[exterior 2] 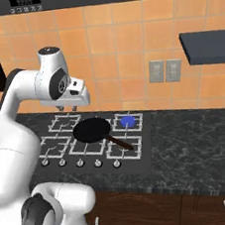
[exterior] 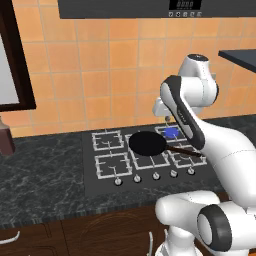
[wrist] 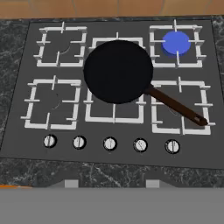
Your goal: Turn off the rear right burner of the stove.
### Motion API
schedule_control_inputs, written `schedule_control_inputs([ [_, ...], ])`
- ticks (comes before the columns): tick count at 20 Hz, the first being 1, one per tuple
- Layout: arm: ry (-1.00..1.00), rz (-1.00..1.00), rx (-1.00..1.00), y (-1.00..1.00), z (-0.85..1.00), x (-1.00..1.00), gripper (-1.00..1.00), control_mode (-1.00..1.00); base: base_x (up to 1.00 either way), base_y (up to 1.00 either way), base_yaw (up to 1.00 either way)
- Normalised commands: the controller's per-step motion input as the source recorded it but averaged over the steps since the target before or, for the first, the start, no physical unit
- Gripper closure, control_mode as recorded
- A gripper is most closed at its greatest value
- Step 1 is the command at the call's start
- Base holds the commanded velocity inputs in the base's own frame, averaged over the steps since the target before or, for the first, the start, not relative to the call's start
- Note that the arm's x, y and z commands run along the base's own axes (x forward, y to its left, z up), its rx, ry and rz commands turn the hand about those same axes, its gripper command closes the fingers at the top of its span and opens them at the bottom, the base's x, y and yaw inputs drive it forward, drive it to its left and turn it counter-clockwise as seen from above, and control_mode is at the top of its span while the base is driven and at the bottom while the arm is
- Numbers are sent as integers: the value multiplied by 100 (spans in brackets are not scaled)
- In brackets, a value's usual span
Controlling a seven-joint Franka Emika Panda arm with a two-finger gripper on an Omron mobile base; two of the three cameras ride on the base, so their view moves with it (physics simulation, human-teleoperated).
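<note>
The stove (wrist: 83,94) is a black cooktop with silvery grates in two rows, set in a dark stone counter. On the rear right burner (wrist: 176,43) (exterior: 171,132) (exterior 2: 128,121) a blue flame disc shows under its grate. Five round silver knobs (wrist: 110,143) line the near edge. A black frying pan (wrist: 117,72) sits over the middle grates, its handle (wrist: 175,105) reaching across the front right grate. My gripper (exterior 2: 69,109) (wrist: 111,183) hangs open above the stove's middle, holding nothing and well clear of the knobs.
An orange tiled wall rises behind the stove, with a dark hood (exterior: 150,7) overhead. A wall outlet (exterior 2: 164,70) and a dark shelf (exterior 2: 206,47) are at the right. A brown bottle (exterior: 6,137) stands on the counter at the far left.
</note>
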Motion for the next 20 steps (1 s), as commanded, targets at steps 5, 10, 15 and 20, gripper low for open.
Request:
schedule_control_inputs([
  [5,2,0,-2,-4,-37,-21,-100,-100,0,0,0],
  [10,5,0,0,-56,-100,-43,-100,-100,0,0,0],
  [15,3,3,0,-37,-100,-2,-100,-100,0,0,0],
  [20,-5,6,-2,0,-63,36,-100,-100,0,0,0],
])
